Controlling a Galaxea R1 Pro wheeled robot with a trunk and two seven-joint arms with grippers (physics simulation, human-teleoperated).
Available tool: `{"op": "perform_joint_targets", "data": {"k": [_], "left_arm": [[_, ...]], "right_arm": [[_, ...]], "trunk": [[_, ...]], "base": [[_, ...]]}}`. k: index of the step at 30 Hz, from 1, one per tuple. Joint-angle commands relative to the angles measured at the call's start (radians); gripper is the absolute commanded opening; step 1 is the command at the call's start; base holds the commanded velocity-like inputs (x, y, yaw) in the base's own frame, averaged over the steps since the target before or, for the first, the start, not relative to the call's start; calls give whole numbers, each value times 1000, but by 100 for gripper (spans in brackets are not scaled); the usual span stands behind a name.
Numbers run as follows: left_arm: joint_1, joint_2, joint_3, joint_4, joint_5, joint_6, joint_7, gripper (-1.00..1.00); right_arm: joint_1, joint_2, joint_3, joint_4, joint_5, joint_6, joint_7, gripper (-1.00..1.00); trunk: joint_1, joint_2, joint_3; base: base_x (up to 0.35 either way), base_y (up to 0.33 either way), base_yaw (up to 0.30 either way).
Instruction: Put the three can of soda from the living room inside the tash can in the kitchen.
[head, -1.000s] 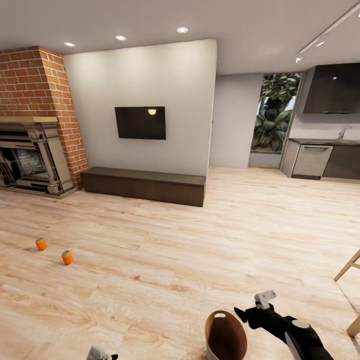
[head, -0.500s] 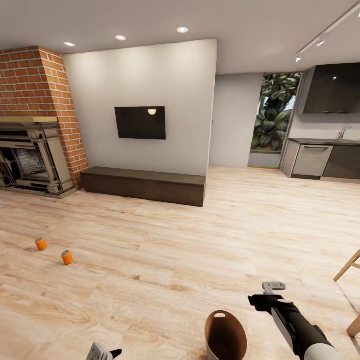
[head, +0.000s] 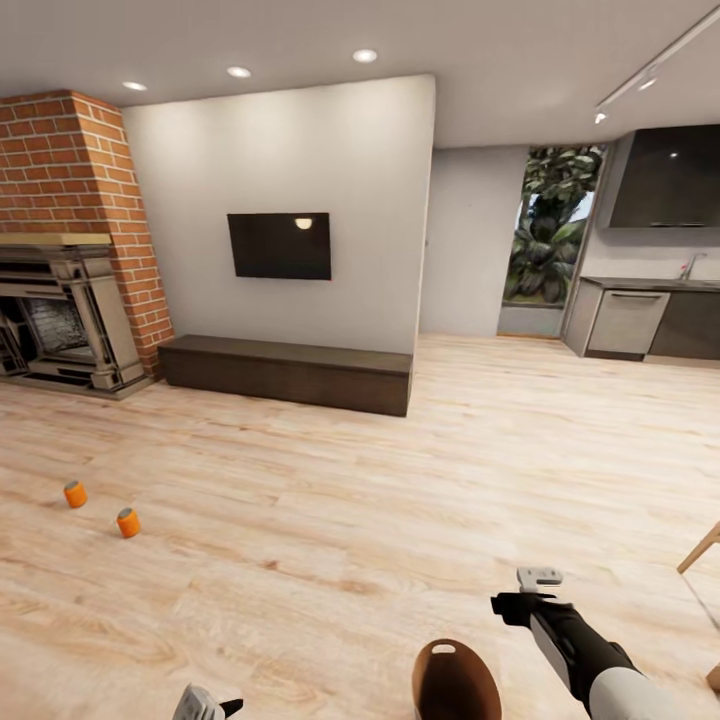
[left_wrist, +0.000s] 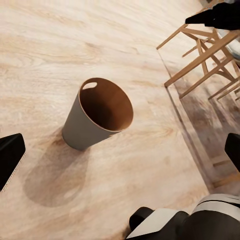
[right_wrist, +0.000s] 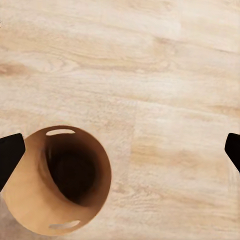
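Nowhere legible writing on orange cans (head: 128, 522).

Two orange soda cans (head: 75, 494) (head: 128, 522) stand on the plank floor (head: 400, 470) at the left of the frame, near each other but apart. The brown-lined trash can (head: 456, 682) sits at the bottom edge. Just right of it my right arm reaches forward; my right fingers (head: 539, 577) are too small to read. My left fingers (head: 205, 705) peek in at lower left. Brick fireplace (head: 70, 240) upper left, TV (head: 279, 245) on the wall.
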Motion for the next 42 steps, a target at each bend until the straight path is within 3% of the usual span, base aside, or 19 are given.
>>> {"op": "perform_joint_targets", "data": {"k": [1,20,42], "left_arm": [[0,0,0,0,0,0,0,100],[0,0,5,-1,0,0,0,100],[0,0,5,-1,0,-1,0,100]], "right_arm": [[-1,1,0,2,0,-6,0,100],[-3,21,2,8,0,-57,-1,100],[-3,22,2,8,0,-58,-1,100]], "trunk": [[0,0,0],[0,0,0],[0,0,0]], "base": [[211,0,0],[46,0,0],[0,0,0]]}}
